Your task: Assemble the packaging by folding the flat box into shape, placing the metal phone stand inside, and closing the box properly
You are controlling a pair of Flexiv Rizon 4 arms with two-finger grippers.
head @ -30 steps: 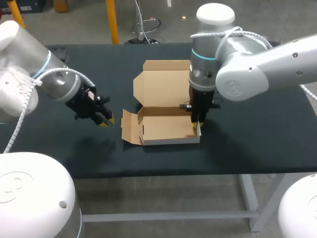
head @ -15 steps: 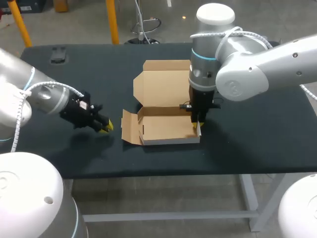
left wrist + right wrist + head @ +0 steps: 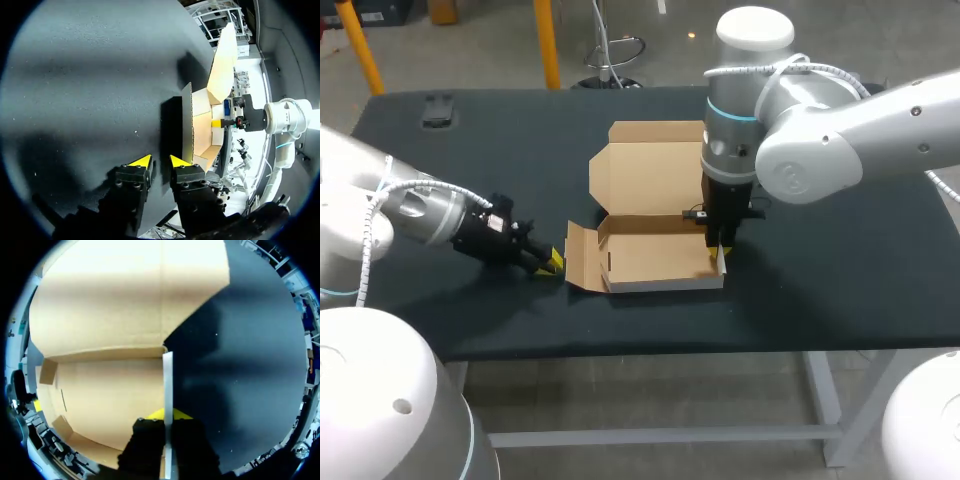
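The brown cardboard box [image 3: 655, 258] lies half folded mid-table, its lid [image 3: 645, 165] laid open toward the back and its left flap [image 3: 582, 258] sticking out sideways. My right gripper [image 3: 718, 247] points straight down, shut on the box's right side wall [image 3: 168, 385], which runs up between its fingers [image 3: 168, 415]. My left gripper [image 3: 552, 262] sits low over the table just left of the flap, open and holding nothing. In the left wrist view the flap's edge [image 3: 187, 122] stands just ahead of the gripper [image 3: 160, 161]. A dark flat object [image 3: 437, 108], possibly the phone stand, lies at the back left.
The black table [image 3: 840, 270] has bare room to the right of the box and along the front edge. My right arm's bulk hangs over the box's back right corner.
My left gripper has moved right and down toward the box's left flap. The right arm and the box have stayed put.
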